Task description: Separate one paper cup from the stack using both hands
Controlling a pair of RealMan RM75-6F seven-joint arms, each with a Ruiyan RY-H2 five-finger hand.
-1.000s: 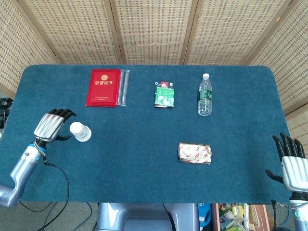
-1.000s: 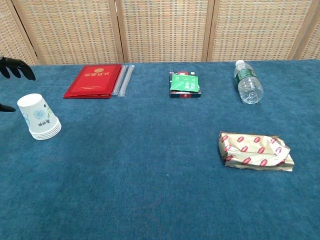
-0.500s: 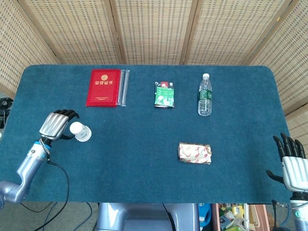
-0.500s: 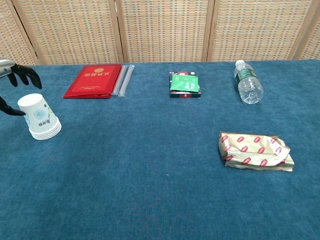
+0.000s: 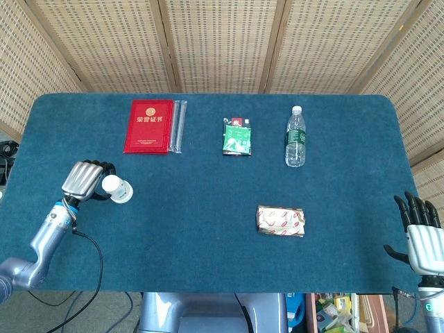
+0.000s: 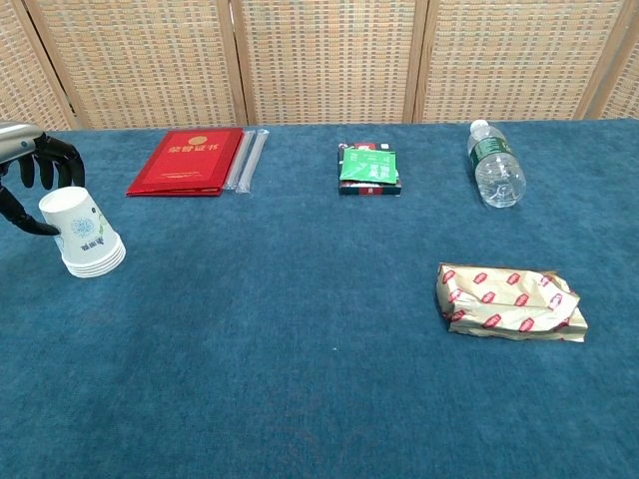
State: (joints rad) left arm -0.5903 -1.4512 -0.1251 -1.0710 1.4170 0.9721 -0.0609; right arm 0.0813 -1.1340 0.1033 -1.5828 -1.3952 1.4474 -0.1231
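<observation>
A stack of white paper cups (image 5: pixel 118 189) (image 6: pixel 84 234) stands upside down near the table's left edge, leaning slightly. My left hand (image 5: pixel 84 179) (image 6: pixel 30 180) is at the stack's upper end, which lies between its thumb and curved fingers (image 6: pixel 58 158). The thumb touches the top cup; the fingers have not closed on it. My right hand (image 5: pixel 421 233) hangs off the table's front right corner, far from the cups. Its fingers are spread and it holds nothing. The chest view does not show it.
At the back lie a red certificate booklet (image 5: pixel 148 125) with two clear tubes beside it, a green packet (image 5: pixel 237 137) and a lying water bottle (image 5: pixel 295 137). A wrapped snack bag (image 5: pixel 281 220) rests right of centre. A black cable hangs by my left arm.
My left hand has moved right to the cup stack and now brackets its top. The stack has shifted slightly to the right. The right hand has hardly moved.
</observation>
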